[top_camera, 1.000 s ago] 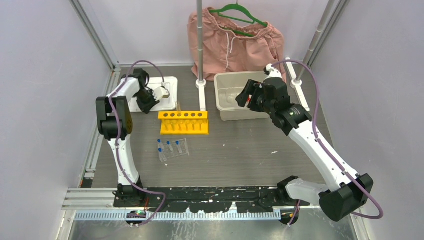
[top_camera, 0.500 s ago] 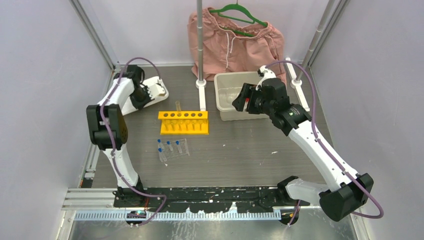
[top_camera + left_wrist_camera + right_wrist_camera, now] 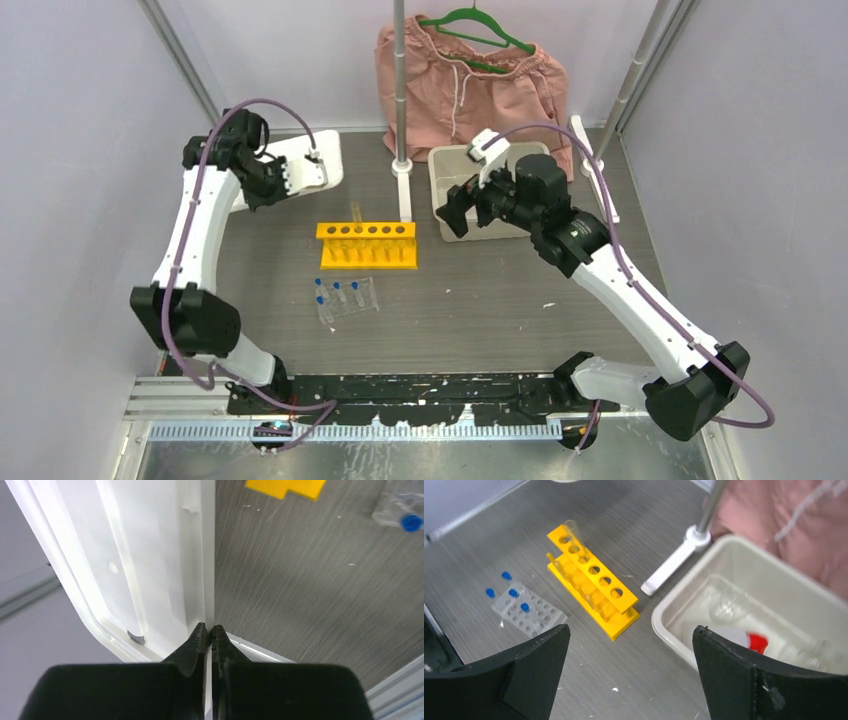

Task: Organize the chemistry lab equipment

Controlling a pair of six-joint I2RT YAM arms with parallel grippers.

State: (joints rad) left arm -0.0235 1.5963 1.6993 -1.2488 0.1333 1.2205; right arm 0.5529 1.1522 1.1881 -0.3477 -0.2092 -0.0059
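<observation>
Where rack [image 3: 367,245] stands, pole [image 3: 400,100] rises behind.

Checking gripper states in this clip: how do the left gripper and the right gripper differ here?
The left gripper is shut, pinching the rim of the white flat plastic lid; the right gripper stands wide open, holding nothing. The left gripper is at the far left of the scene; the right gripper hangs beside the beige plastic bin. Both are black and two-fingered.
</observation>
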